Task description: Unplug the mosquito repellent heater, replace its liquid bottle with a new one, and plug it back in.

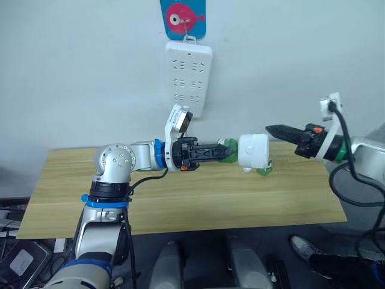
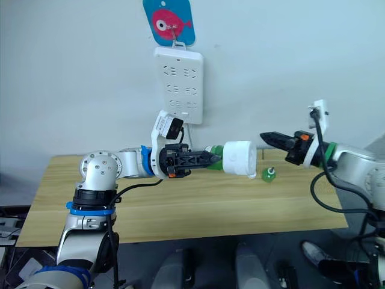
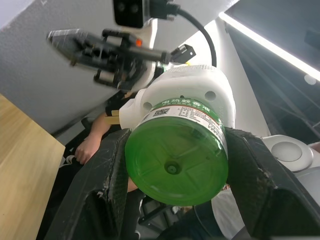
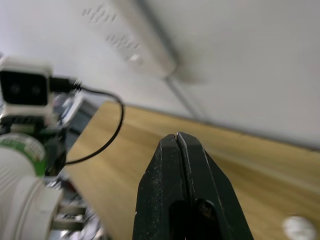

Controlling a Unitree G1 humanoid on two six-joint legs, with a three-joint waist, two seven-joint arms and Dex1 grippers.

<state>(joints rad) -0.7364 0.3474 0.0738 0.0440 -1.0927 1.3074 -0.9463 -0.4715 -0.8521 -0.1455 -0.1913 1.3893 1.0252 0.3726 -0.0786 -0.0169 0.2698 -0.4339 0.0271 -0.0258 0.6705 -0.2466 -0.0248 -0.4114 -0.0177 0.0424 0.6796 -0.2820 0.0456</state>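
The heater is off the wall and held in the air above the counter, with a green bottle screwed into it, and the left tool holds that bottle by its round body, one finger on each side. I think both parts are light, hollow plastic; the bottle looks smooth and rather slippery, and its thin neck with the wick is probably the weak place, so a grip on the wide body, as now, seems better than one near the neck. The heater is rounded and stiff, so I would take it across its white shell, away from the two metal pins that show in the right wrist view. The left arm is stretched almost level across the front of the counter, and its wrist points toward the robot's right, so the bottle lies on its side. The right tool has its two fingers pressed together with nothing between them, and it points at the heater from the right, near to it but apart. A second small green bottle stands on the counter just under the heater. The white power strip hangs on the wall above, and no plug is in it.
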